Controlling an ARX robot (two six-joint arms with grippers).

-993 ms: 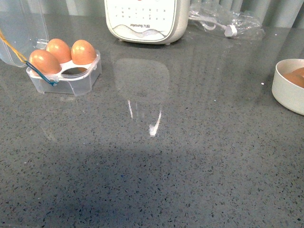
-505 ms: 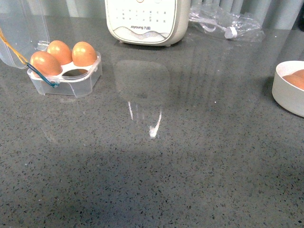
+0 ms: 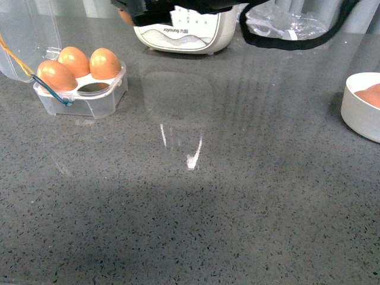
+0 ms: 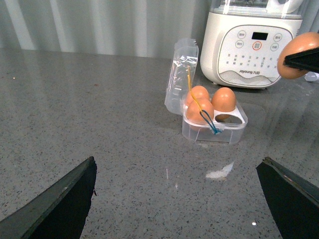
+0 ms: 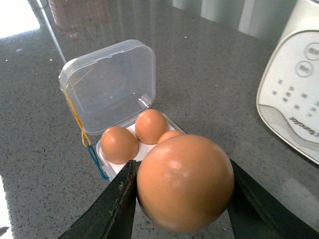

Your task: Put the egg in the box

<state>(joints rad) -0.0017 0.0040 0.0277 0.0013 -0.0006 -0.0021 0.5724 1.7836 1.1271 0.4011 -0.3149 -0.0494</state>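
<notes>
- Up beside the white Joyoung appliance (image 4: 251,55), the right gripper (image 5: 183,199) is clamping the egg (image 5: 185,181) between both fingers.
- Below it, the box (image 3: 89,107) is sitting lid-open, carrying three brown eggs (image 3: 56,75); one cup is lying empty.
- The left gripper (image 4: 178,164) is hanging with jaws spread wide, gripping nothing.
- An orange sliver at the front view's top edge is probably showing that held egg.

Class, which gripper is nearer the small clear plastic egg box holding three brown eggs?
Right. The right gripper hangs close to the clear plastic box, clamping an orange-brown egg; the left gripper sits well back, open.
</notes>
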